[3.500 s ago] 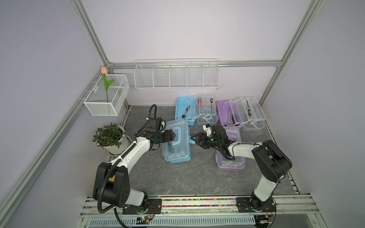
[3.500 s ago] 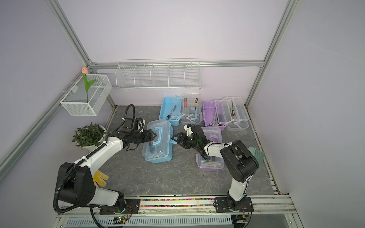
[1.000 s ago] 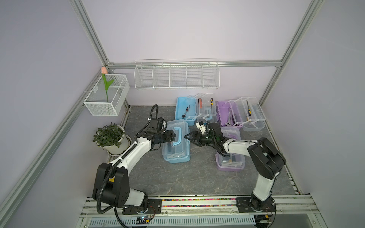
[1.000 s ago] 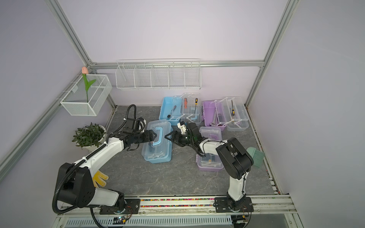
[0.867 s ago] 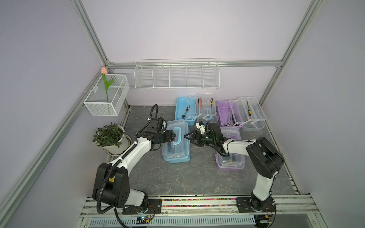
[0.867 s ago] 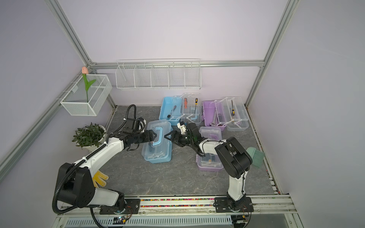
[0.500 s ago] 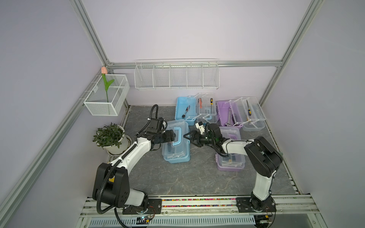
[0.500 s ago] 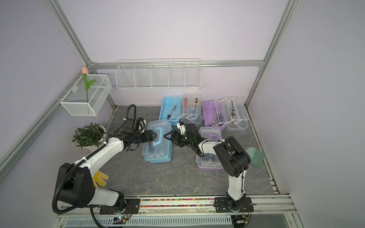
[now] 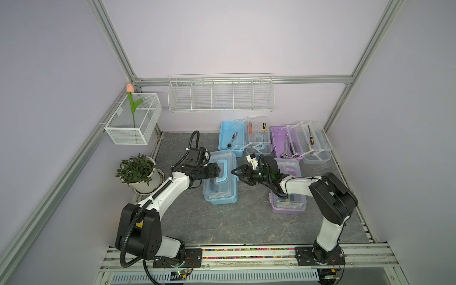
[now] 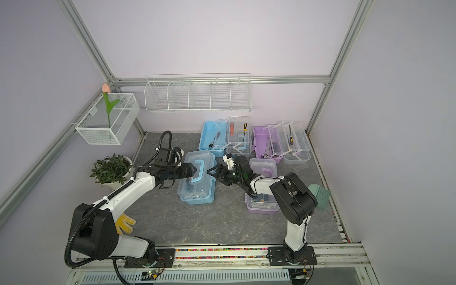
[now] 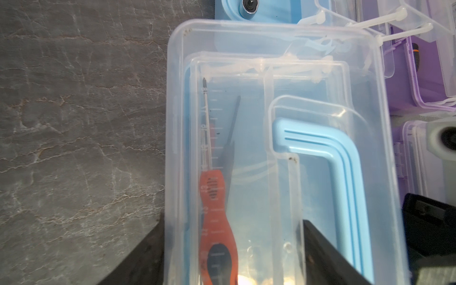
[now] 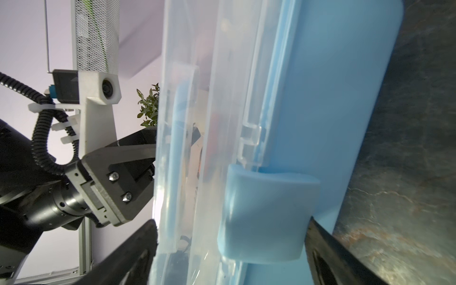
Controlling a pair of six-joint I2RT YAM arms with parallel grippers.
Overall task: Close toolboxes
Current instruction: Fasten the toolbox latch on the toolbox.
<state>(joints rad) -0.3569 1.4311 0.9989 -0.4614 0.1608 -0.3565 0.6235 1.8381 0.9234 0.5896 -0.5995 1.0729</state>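
Right fingers (image 12: 320,246) now straddle smooth blue latch (image 12: 266,217).

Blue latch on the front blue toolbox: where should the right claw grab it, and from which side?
Take the blue latch across its flap, coming in level from the side facing the right arm. It sticks out of that side wall of the front blue toolbox, spanning the seam between clear lid and base. The right claw already stands open around it, one jaw over the lid, one beside the base.
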